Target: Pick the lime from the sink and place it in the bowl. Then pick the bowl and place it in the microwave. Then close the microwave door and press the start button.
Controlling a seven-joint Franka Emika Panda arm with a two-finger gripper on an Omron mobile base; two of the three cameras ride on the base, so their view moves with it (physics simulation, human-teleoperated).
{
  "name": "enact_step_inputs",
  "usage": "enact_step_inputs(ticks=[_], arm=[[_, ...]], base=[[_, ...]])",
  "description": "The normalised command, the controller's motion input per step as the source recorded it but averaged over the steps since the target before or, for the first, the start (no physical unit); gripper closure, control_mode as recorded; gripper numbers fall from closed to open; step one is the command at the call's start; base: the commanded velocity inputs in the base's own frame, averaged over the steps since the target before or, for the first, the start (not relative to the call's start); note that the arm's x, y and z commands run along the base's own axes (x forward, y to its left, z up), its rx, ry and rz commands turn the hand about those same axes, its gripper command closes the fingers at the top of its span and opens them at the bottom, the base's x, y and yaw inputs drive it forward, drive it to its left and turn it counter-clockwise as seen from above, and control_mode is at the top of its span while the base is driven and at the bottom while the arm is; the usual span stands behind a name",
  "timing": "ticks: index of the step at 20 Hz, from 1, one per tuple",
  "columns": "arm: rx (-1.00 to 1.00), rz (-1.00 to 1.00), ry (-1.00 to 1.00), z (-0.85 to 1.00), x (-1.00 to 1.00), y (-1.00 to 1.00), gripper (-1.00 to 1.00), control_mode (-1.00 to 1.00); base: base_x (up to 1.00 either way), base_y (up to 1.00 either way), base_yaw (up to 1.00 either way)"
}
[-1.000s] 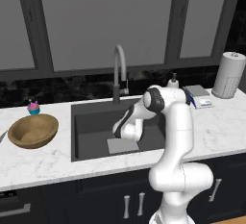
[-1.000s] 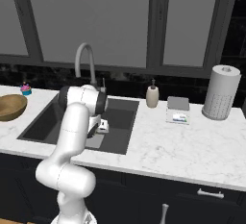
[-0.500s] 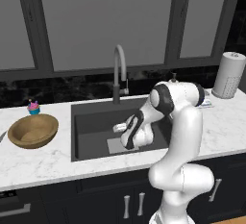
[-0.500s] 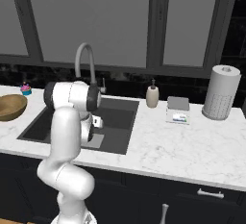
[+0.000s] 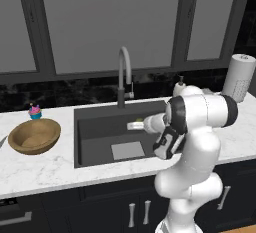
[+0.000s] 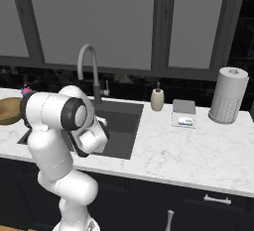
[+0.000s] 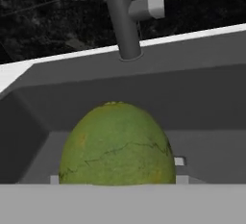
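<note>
The lime (image 7: 117, 143), round and yellow-green, sits very close in the hand view, in front of the sink's back wall (image 7: 192, 107) and the faucet base (image 7: 126, 26). In the left base view my gripper (image 5: 136, 124) reaches into the dark sink (image 5: 100, 142), shut on the lime (image 5: 140, 121) a little above the pale drain plate (image 5: 127, 150). The lime partly hides the fingertips. The wooden bowl (image 5: 34, 136) stands empty on the counter left of the sink; its edge (image 6: 7, 112) shows in the right base view. The microwave and its door are out of view.
A pink-and-blue cupcake (image 5: 34, 111) stands behind the bowl. The tall curved faucet (image 5: 125, 77) rises behind the sink. Right of the sink are a soap dispenser (image 6: 157, 99), a small flat box (image 6: 183, 114) and a paper towel roll (image 6: 228, 95).
The arm has folded back toward the base and swung its elbow round. The hand has risen slightly from the drain plate with the lime still in it.
</note>
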Motion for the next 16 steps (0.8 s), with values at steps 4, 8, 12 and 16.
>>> enact_step_inputs(ticks=[4, 8, 12, 16], arm=[[0.09, 0.0, -0.03, 1.0, -0.38, -0.42, 1.0, -1.0], [0.1, 0.0, -0.05, 1.0, -0.36, -0.38, 1.0, -1.0], [0.06, 0.0, -0.02, 1.0, -0.36, -0.34, 1.0, -1.0], [0.04, 0.0, -0.06, 1.0, -0.3, -0.19, 1.0, -1.0]], base=[[0.0, 0.0, 0.0], [0.0, 0.0, 0.0], [0.0, 0.0, 0.0], [0.0, 0.0, 0.0]])
